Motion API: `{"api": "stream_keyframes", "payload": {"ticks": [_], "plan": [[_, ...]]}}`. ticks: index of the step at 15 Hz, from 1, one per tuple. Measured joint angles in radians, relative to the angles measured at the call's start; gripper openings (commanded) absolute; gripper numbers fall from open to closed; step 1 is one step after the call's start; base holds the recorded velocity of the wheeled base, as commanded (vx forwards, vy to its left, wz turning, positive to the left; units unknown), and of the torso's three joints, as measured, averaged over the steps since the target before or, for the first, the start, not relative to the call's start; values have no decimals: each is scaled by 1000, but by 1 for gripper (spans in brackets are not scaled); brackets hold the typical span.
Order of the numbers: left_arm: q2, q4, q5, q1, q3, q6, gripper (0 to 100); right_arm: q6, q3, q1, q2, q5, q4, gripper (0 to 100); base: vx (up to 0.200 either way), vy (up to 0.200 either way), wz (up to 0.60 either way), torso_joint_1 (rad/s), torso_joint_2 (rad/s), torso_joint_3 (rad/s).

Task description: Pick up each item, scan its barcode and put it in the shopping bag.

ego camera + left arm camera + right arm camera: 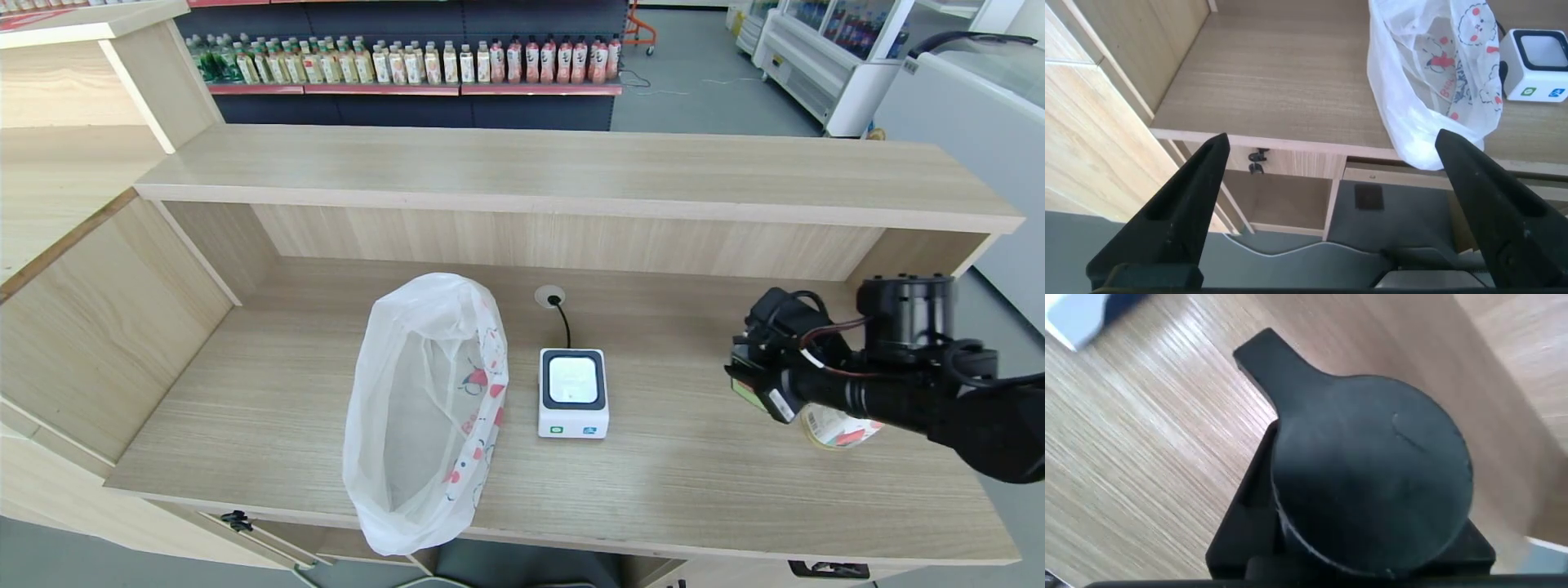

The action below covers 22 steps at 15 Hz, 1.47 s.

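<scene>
My right gripper (796, 406) hangs above the right part of the counter, shut on a pale container (839, 427) with red and green print. Its round black lid (1372, 469) with a small tab faces the right wrist camera. A white scanner (573, 393) with a dark-framed window sits mid-counter, left of the held container. The white plastic shopping bag (424, 408) with red prints stands open left of the scanner, its bottom drooping over the front edge. My left gripper (1331, 143) is open, held up in front of the counter's front edge near the bag (1429, 73).
A raised wooden ledge (571, 175) runs along the back of the counter, with side walls at both ends. The scanner's black cable (563, 320) goes into a hole behind it. Bare counter surface (253, 408) lies left of the bag.
</scene>
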Motion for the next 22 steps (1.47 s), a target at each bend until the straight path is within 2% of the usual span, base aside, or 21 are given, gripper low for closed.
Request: {"api": "stream_keyframes", "payload": {"ticks": [2, 3, 6, 9, 10, 12, 14, 17, 22], "plan": [[0, 0, 0, 0, 0, 0, 100, -152, 113, -50, -94, 11, -77, 0, 0, 0, 0, 0, 0, 0], [0, 0, 0, 0, 0, 0, 100, -246, 160, -73, -134, 54, -131, 0, 0, 0, 0, 0, 0, 0], [0, 0, 0, 0, 0, 0, 100, -573, 225, -134, -187, 341, -171, 0, 0, 0, 0, 0, 0, 0], [0, 0, 0, 0, 0, 0, 100, -995, 251, -184, -195, 654, -141, 0, 0, 0, 0, 0, 0, 0], [0, 0, 0, 0, 0, 0, 100, -1129, 253, -191, -191, 722, -119, 0, 0, 0, 0, 0, 0, 0], [0, 0, 0, 0, 0, 0, 100, -1504, 255, -172, -163, 867, -51, 0, 0, 0, 0, 0, 0, 0], [0, 0, 0, -1, 0, 0, 100, -1749, 254, -96, -113, 943, -7, 0, 0, 0, 0, 0, 0, 0], [0, 0, 0, 0, 0, 0, 100, -1907, 247, 37, 0, 974, -11, 0, 0, 0, 0, 0, 0, 0], [0, 0, 0, 0, 0, 0, 100, -1947, 104, 273, 144, 1064, -23, 0, 0, 0, 0, 0, 0, 0]]}}
